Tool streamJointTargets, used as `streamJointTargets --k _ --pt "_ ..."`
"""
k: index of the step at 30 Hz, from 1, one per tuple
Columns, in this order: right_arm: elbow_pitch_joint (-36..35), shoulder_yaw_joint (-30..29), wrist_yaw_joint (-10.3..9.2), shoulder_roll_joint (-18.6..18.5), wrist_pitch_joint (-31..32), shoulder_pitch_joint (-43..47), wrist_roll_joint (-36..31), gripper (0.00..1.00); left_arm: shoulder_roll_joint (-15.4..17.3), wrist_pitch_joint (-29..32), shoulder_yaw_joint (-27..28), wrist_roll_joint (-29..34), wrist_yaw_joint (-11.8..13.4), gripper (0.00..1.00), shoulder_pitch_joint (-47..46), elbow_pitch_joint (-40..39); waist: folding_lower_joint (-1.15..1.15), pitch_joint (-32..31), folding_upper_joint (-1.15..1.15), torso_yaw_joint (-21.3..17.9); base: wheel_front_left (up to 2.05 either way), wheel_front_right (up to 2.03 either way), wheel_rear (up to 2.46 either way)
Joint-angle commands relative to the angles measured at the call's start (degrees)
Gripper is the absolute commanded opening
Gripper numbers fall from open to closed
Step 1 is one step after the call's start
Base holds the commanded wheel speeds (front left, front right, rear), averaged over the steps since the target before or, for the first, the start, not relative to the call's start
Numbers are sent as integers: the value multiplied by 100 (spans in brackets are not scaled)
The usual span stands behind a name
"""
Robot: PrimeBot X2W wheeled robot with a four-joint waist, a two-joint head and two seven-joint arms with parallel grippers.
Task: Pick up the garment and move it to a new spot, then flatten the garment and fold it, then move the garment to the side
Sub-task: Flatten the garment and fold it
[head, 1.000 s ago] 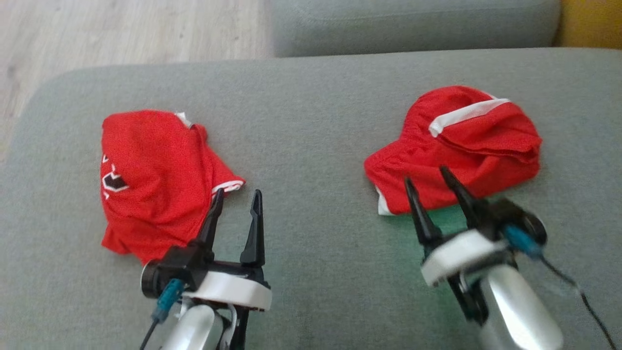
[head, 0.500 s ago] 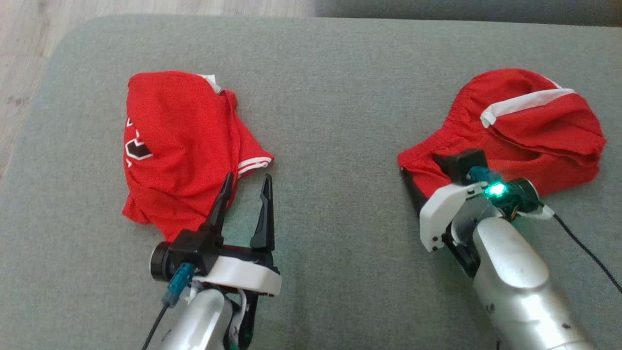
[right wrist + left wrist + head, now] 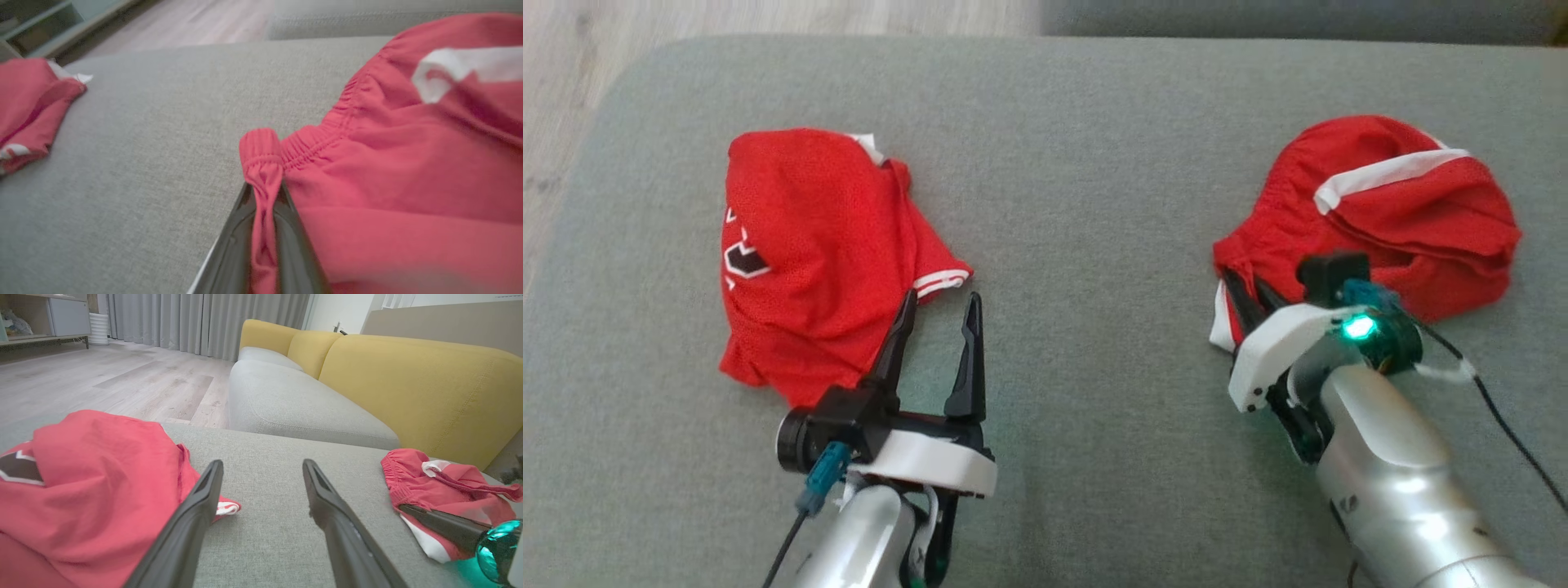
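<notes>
Red shorts (image 3: pixel 1405 212) lie bunched on the right of a grey sofa seat (image 3: pixel 1078 204), their elastic waistband pinched between the closed fingers of the right end effector (image 3: pixel 1248 292). The left end effector (image 3: pixel 940 297) hovers wide open, empty, just beside a crumpled red jersey (image 3: pixel 800 253).

A second ago the right tool (image 3: pixel 1248 296) hung spread open over the near edge of the crumpled red mesh shorts with a white stripe (image 3: pixel 1409 220). It has since tipped down and pinched shut on the elastic waistband corner (image 3: pixel 261 151), now bunched between its fingers.
</notes>
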Motion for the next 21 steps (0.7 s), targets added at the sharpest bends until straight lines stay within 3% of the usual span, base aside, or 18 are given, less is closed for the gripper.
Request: streamJointTargets --k 1,5,9,11,21 --pt "-68 132 -4 52 -126 33 103 0 0 -54 173 17 19 100 -111 -163 -1 -104 0 -87 0 0 0" --pt "-142 -68 -4 52 -845 -19 697 0 -1 -54 196 18 4 100 -42 -151 -1 -323 0 -242 0 0 0" --pt "-462 -639 -4 52 -1084 -40 1001 0 14 -54 280 13 27 100 63 -168 -1 -539 0 -429 0 0 0" --pt "-1310 -1466 -4 52 -1093 105 988 0 27 -54 326 -6 33 100 180 -188 -1 -681 0 -585 0 0 0" --pt "-3617 -3468 -4 52 -1065 382 196 0 40 -54 317 -54 40 100 410 -203 -1 -1002 0 -909 0 0 0"
